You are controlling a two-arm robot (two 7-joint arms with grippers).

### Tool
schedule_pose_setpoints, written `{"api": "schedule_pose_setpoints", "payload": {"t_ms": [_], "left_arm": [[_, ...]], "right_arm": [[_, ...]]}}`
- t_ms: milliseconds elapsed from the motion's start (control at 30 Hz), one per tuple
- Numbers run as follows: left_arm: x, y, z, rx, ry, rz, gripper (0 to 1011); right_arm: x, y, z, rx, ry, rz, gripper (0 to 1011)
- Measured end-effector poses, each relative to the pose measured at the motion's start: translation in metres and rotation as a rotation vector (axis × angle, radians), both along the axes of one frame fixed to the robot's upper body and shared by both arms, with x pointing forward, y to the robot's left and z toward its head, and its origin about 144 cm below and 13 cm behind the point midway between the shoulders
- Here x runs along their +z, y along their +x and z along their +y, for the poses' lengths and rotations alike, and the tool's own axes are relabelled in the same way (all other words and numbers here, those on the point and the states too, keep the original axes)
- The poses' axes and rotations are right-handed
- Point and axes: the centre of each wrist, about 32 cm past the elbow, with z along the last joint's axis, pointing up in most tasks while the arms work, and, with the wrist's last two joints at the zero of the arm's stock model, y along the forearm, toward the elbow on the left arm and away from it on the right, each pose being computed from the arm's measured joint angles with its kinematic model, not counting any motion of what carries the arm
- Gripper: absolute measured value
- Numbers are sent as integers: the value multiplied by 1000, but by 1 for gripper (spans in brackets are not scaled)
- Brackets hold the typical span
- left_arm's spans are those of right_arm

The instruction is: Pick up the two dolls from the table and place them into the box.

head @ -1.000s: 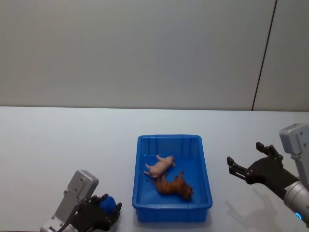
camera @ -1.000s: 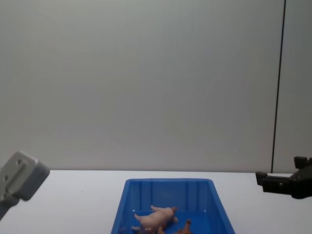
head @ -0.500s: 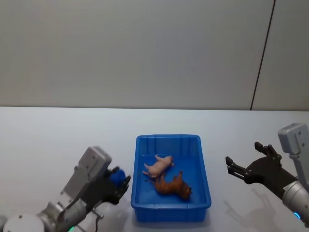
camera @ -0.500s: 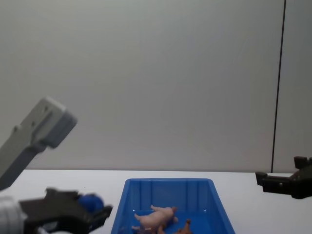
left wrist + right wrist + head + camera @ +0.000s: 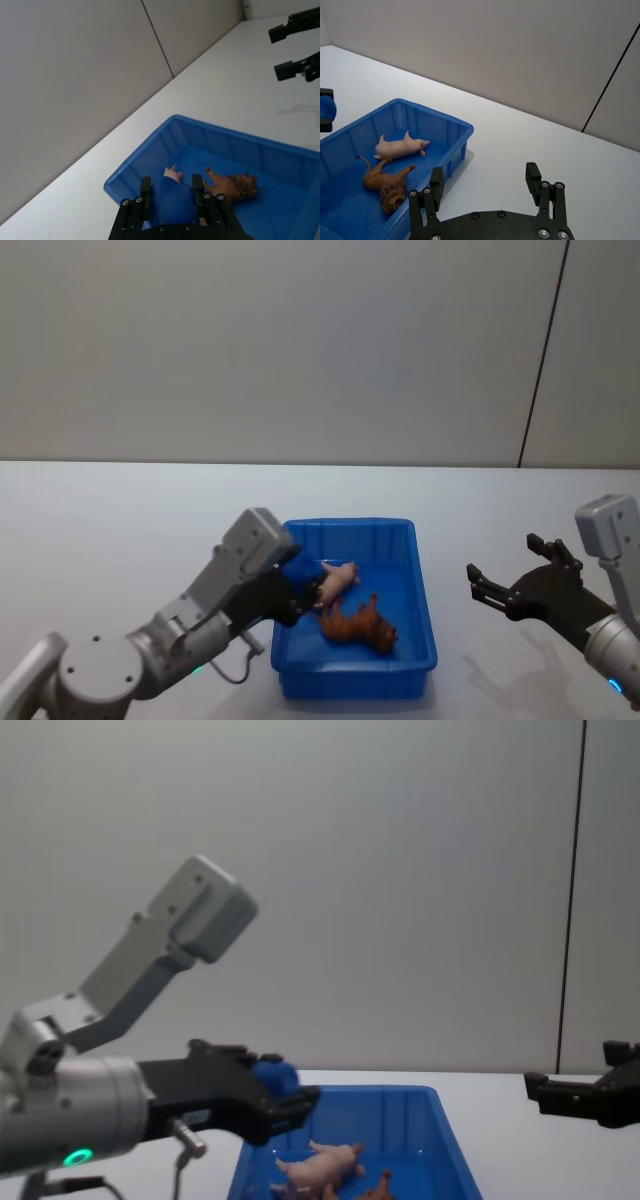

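Head view looks down on a white table (image 5: 120, 530) with a bright blue box (image 5: 356, 607) at its middle; both dolls lie inside the box, the pale pink doll (image 5: 335, 582) on its side toward the far wall, the reddish-brown doll (image 5: 360, 622) just nearer, almost touching it; the left gripper (image 5: 292, 592) reaches over the box's left rim, its fingers pinching a small dark blue object (image 5: 172, 202) that hangs above the pink doll; the right gripper (image 5: 508, 585) hovers over the table to the right of the box, well apart from it, fingers spread with nothing between them; a plain grey wall (image 5: 300, 350) stands behind the box.
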Motion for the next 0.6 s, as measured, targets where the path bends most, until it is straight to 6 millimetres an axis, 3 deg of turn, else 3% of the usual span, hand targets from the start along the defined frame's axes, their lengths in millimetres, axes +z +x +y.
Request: {"api": "schedule_pose_setpoints", "payload": {"t_ms": [400, 600], "left_arm": [[0, 9, -22, -66, -30, -43, 841], [1, 5, -25, -56, -46, -74, 989]], "right_arm": [[0, 0, 0, 0, 0, 0, 1001], [0, 0, 0, 0, 0, 0, 1001]]}}
